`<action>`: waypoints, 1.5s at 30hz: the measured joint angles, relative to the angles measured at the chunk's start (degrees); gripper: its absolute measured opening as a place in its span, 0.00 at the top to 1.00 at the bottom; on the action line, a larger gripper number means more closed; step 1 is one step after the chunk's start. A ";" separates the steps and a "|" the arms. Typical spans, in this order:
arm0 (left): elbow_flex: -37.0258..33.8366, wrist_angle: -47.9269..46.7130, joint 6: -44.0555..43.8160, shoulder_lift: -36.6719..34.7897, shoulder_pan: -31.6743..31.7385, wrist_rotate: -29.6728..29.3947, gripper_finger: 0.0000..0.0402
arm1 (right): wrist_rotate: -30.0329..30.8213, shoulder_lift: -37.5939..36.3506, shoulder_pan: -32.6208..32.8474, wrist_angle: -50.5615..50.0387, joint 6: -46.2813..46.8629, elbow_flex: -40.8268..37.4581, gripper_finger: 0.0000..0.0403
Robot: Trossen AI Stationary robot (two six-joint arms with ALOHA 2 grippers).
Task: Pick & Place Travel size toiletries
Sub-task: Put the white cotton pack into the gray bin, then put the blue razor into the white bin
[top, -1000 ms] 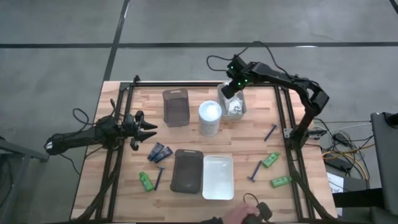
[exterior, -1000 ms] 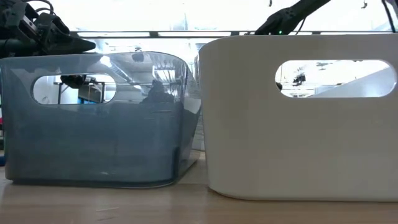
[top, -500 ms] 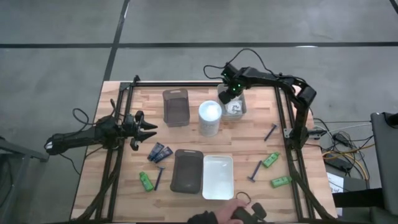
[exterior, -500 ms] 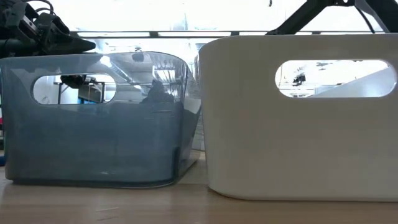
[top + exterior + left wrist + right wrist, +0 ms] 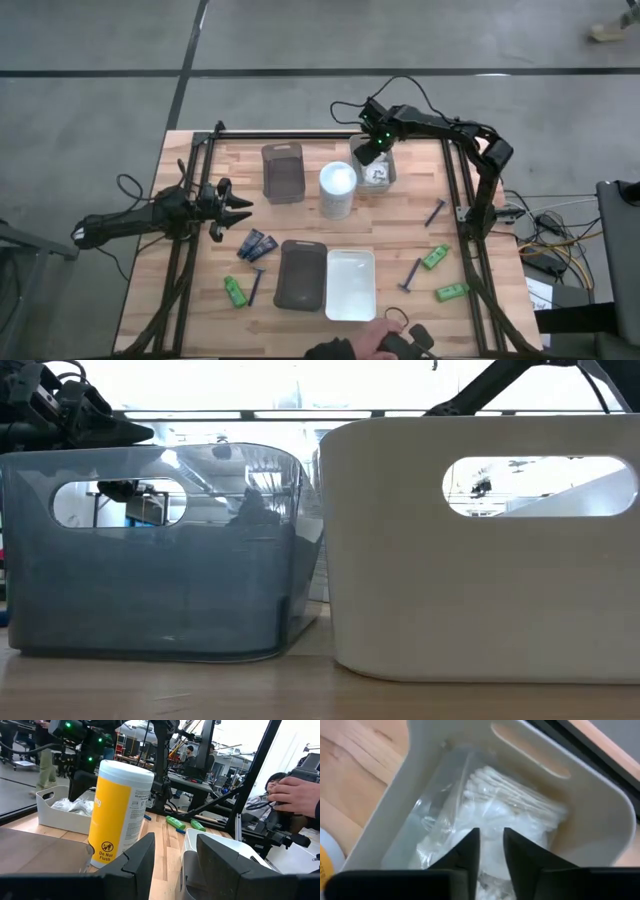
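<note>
We are looking down on a wooden table with both arms over it. The right gripper is hanging over the small white tray at the far side, its fingers standing slightly apart with nothing between them, just above the white clear-wrapped packets lying inside that tray. The left gripper is waiting raised at the table's left edge, its fingers spread and empty.

Beside the small white tray a tall white cylinder is standing upright, and next to that a clear tray. Near the front edge a grey tray and a white tray are sitting side by side, touching.

The smaller toiletries are lying loose on the wood: two navy tubes and a razor left of the grey tray, a green bottle just beside that razor, two more green bottles and two razors on the right.

At the front edge a person's hand is holding a dark object.
</note>
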 joint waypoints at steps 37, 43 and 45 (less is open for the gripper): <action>0.00 0.00 0.01 -0.01 0.01 -0.01 0.62 | -3.17 -38.60 5.91 -0.90 -9.31 -21.87 0.18; 0.00 0.00 -0.01 0.00 0.00 -0.01 0.62 | -3.12 -46.72 11.31 2.63 -8.66 -31.42 0.16; 0.00 0.00 -0.01 -0.01 0.01 0.01 0.62 | -3.10 -48.76 13.45 4.91 -8.87 -34.03 0.15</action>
